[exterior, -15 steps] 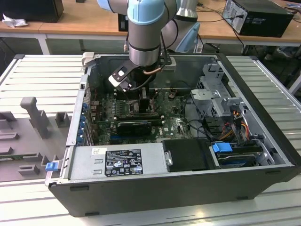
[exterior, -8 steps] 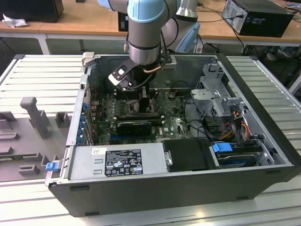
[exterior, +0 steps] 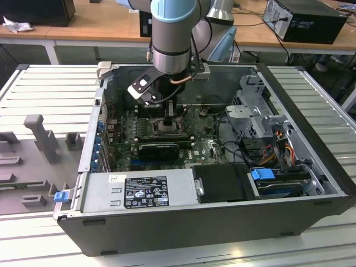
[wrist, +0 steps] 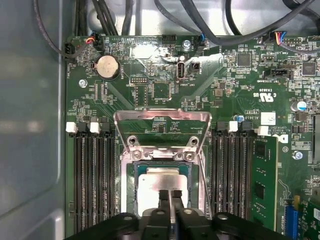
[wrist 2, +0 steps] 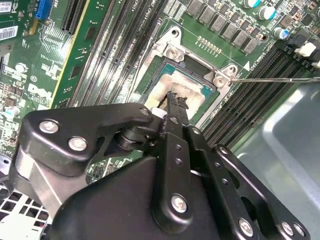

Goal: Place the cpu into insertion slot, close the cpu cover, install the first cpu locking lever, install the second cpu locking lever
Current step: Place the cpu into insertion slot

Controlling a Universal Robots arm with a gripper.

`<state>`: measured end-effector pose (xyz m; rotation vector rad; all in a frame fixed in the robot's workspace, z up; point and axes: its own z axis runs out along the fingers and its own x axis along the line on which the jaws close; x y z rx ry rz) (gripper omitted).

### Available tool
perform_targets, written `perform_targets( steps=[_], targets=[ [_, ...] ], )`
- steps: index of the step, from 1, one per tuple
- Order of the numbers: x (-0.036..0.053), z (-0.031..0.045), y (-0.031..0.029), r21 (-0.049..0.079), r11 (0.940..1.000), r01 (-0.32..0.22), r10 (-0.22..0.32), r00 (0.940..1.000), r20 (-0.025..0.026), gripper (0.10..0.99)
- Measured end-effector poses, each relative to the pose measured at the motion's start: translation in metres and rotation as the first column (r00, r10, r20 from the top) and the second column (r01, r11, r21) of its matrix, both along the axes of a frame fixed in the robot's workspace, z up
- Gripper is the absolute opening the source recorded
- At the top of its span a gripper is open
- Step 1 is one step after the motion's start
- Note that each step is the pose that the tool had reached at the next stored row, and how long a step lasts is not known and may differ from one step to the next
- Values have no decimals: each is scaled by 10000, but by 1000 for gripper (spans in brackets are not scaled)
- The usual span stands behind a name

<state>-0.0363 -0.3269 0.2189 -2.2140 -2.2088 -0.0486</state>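
1. Gripper [wrist: 170, 194]: fingers narrow, nearly shut, holding nothing; tips sit over the cpu [wrist: 159, 179], contact unclear.
2. Cpu lies flat inside the insertion slot [wrist: 131, 175], btwn 2 banks of long black slots.
3. Cpu cover [wrist: 160, 115] is swung open, off the chip, hinged at 1 slot edge.
4. Exterior view: arm reaches down into the open pc case [exterior: 222, 222], over the motherboard [exterior: 208, 146].
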Motion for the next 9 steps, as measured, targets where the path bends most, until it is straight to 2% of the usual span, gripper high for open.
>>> perform_targets(
  steps=[1,9],
  targets=[
    [0,0,0,-1,10000,1,-1,10000,0,106],
    [0,15,-2,-2,10000,-1,1,10000,-1,106]
  ],
)
